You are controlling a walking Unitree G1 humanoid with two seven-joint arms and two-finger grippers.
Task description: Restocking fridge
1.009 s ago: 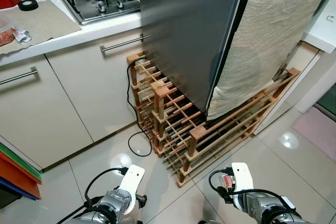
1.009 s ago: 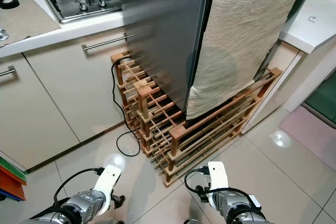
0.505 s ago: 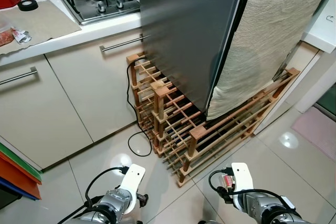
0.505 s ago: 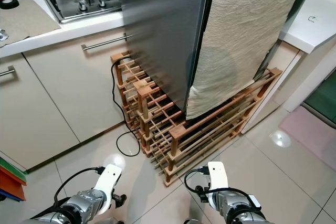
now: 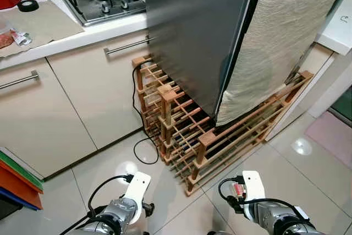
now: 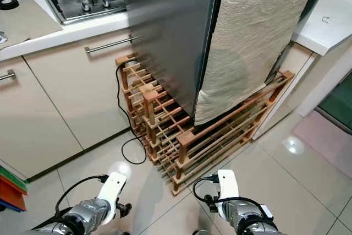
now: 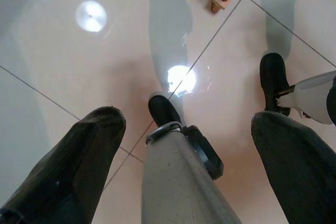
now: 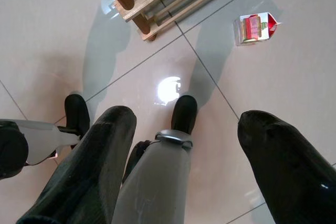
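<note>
- barely anything has shifted over the last second: the robot stays planted in front of the fridge (image 5: pixel 203 31), door shut, with a beige cloth (image 5: pixel 280 42) draped down its right side.
- the view has crept a hair, nothing more, so the restocking hasn't really begun.
- left gripper (image 7: pixel 184 171) hangs low over the tiles, fingers spread wide, nothing between them.
- right gripper (image 8: pixel 184 166) is the same: spread apart, empty, pointing at the floor.
- the thing to stock, a small red-and-white carton (image 8: pixel 254 27), lies on its side on the tile, near the corner of the wooden rack (image 5: pixel 203 136) under the fridge.
- my guess: it needs to bend for that carton first.
</note>
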